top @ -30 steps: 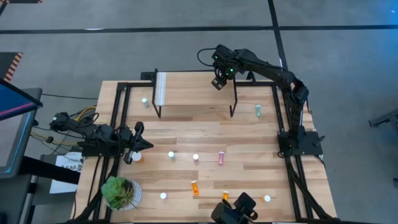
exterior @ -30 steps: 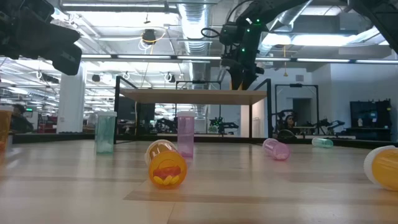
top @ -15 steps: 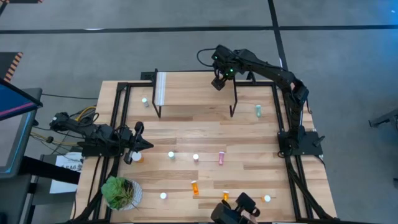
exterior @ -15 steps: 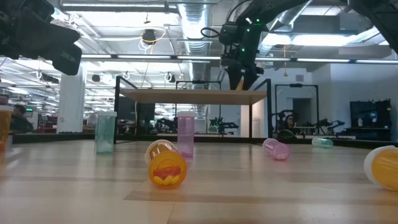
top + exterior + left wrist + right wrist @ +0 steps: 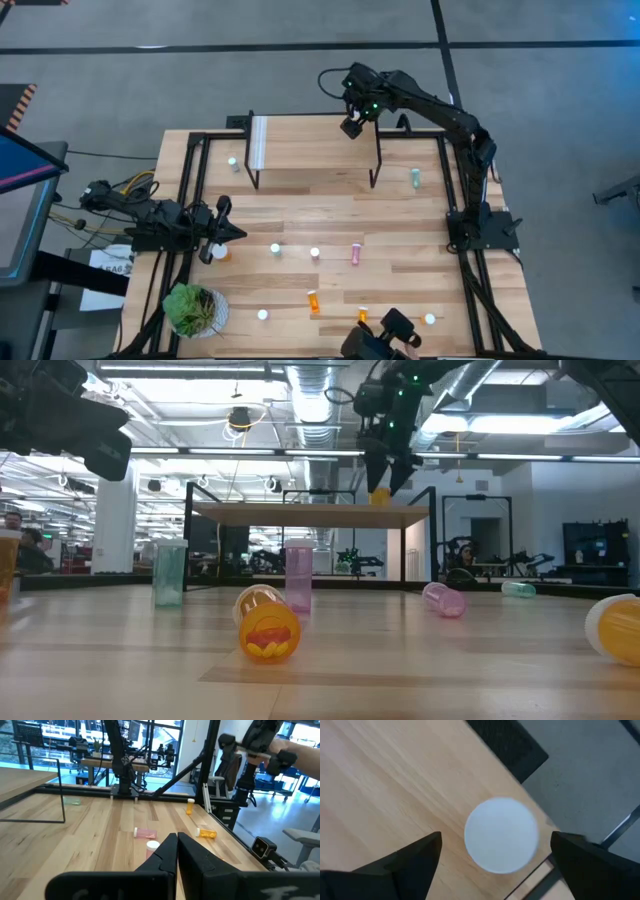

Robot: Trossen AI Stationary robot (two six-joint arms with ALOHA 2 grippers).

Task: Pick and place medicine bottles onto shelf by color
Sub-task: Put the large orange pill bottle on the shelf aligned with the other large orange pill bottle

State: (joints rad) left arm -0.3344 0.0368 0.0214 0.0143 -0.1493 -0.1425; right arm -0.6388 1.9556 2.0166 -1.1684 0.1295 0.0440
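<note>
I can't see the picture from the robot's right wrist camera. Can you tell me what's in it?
The camera looks straight down on a round white bottle cap standing near the corner of the light wood shelf. The right hand is open, with one dark finger on each side of the cap, not touching it. Grey floor shows past the shelf's edge.

A round white bottle cap point(image 5: 501, 834) is showing from straight above, sitting on a light wood plank point(image 5: 385, 785) close to its edge. The right gripper point(image 5: 496, 857) is spreading its two dark fingers point(image 5: 407, 860) wide on either side of the cap, touching nothing.
</note>
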